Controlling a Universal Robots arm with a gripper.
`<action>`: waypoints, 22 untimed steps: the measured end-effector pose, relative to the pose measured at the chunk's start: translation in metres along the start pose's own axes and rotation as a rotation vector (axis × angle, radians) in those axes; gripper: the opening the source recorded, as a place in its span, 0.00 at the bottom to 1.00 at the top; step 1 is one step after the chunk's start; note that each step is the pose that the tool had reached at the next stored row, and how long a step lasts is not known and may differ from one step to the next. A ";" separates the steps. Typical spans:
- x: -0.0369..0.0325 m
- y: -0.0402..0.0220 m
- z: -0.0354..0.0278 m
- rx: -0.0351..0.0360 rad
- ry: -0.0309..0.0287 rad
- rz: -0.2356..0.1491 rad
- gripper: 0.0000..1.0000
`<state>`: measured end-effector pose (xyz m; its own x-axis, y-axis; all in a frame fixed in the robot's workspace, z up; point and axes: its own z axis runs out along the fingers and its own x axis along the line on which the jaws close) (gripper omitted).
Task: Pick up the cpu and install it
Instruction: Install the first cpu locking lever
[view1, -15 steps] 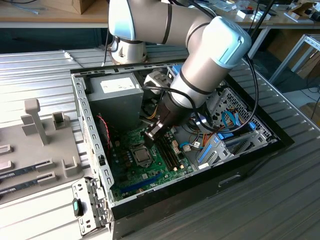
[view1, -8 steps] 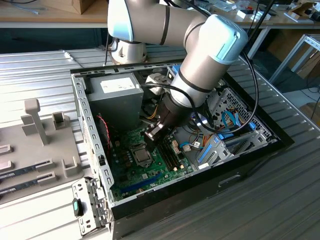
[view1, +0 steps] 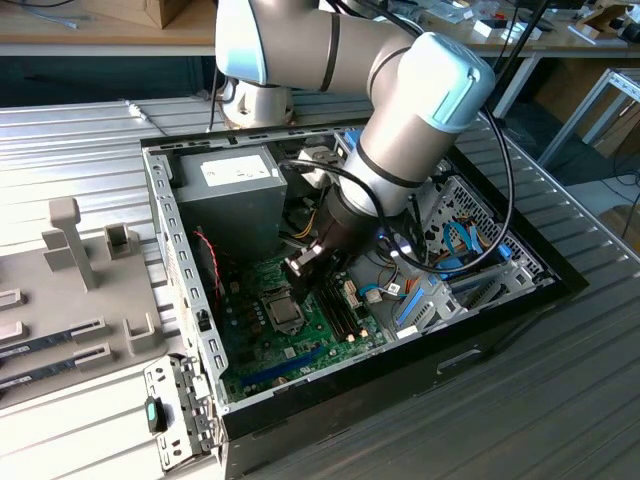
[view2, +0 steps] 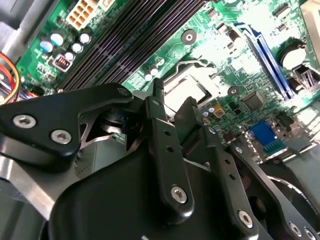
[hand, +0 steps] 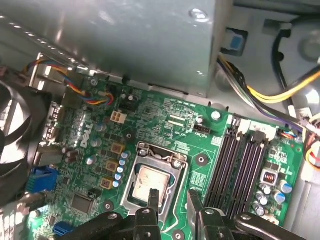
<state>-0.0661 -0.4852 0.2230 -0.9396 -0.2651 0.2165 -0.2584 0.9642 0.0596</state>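
**Chip seated in the socket, pincer just above**

The cpu (hand: 150, 181) lies flat inside the socket frame (hand: 156, 156) on the motherboard (hand: 170, 125), within the open computer case (view1: 190, 300). The pincer (hand: 171, 197) hovers right over the socket's edge, fingers parted and holding nothing. Placement looks done, judging by the chip's level seat. Any further move calls for care around the surrounding frame and the memory slots (hand: 240, 160) beside it.

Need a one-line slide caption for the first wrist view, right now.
Gripper hangs with open fingers just above the cpu seated in the motherboard socket.
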 end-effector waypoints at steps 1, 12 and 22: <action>0.0000 0.0000 0.0002 0.0060 0.0010 0.010 0.36; 0.0008 0.0002 0.0029 0.0523 0.0102 0.096 0.36; 0.0007 0.0002 0.0037 0.0928 -0.1682 0.101 0.36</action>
<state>-0.0677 -0.4852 0.2196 -0.9840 -0.1708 0.0507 -0.1731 0.9838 -0.0459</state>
